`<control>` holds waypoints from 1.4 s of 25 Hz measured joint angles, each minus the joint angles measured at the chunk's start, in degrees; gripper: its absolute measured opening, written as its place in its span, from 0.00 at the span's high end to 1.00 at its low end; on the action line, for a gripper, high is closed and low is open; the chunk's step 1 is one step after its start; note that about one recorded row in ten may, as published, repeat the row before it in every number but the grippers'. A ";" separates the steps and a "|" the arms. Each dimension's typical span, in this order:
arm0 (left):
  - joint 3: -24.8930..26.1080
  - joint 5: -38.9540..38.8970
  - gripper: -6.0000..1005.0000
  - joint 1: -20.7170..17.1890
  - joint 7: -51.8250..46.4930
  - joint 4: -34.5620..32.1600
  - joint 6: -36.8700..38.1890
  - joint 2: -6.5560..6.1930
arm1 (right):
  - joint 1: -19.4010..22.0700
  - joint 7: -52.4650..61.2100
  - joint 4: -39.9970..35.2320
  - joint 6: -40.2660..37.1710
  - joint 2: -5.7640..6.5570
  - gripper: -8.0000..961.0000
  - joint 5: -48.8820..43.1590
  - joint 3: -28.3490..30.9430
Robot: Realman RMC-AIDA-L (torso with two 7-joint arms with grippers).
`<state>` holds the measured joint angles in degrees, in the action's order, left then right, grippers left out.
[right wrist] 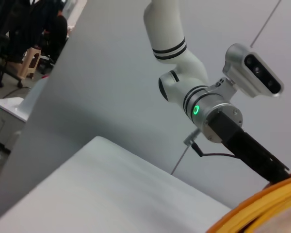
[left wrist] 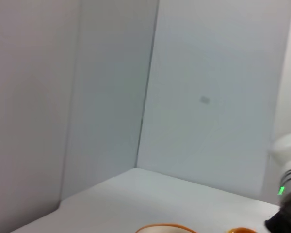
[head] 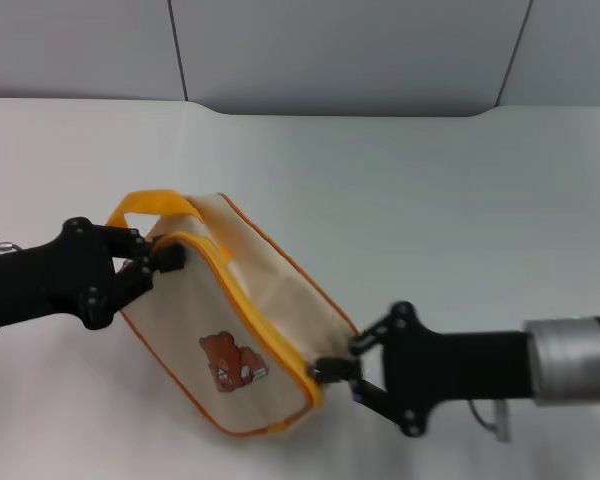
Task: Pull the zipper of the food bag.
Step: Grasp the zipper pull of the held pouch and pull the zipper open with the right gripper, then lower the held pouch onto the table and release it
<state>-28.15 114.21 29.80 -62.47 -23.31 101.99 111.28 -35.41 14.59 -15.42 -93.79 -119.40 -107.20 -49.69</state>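
Cream food bag (head: 235, 325) is lying tilted between both tools: left tool (head: 158, 260) is pinching its handle-end edge, right tool (head: 330, 371) is clamping the zipper (head: 248, 315) end.

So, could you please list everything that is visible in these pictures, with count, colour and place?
food bag: one, cream with orange piping and a brown bear print, lying tilted on the table between both grippers.
zipper: one, orange, running along the bag's upper edge.
loop handle: one, orange, at the bag's left end.
table: one, white, under everything.
left gripper: one, black, at the bag's left end by the handle.
right gripper: one, black, at the bag's right corner on the zipper's end.
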 joint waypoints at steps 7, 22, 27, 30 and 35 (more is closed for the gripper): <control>0.74 -0.07 0.93 -0.24 -0.26 0.18 -0.81 0.42 | 6.06 5.69 -5.53 -4.11 -0.11 0.90 5.41 1.17; 3.94 -0.21 0.93 -6.11 4.42 2.47 -8.06 7.25 | 6.09 23.43 -5.36 -7.27 0.19 0.56 15.04 9.07; 5.47 -0.21 0.93 -6.62 9.87 6.72 -10.34 7.26 | 5.33 27.05 -5.79 -6.84 0.27 0.34 14.81 8.86; 5.75 -0.33 0.92 -6.78 10.15 6.74 -10.39 7.18 | 5.24 28.79 -6.05 -6.74 0.45 0.26 14.75 8.73; 9.07 -1.10 0.90 -7.75 7.60 6.34 -4.77 4.04 | 4.95 34.27 -6.46 -8.49 1.72 0.18 13.08 8.41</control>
<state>-19.08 113.11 22.05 -54.87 -16.97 97.21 115.31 -30.46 48.85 -21.88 -102.28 -117.68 -94.12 -41.28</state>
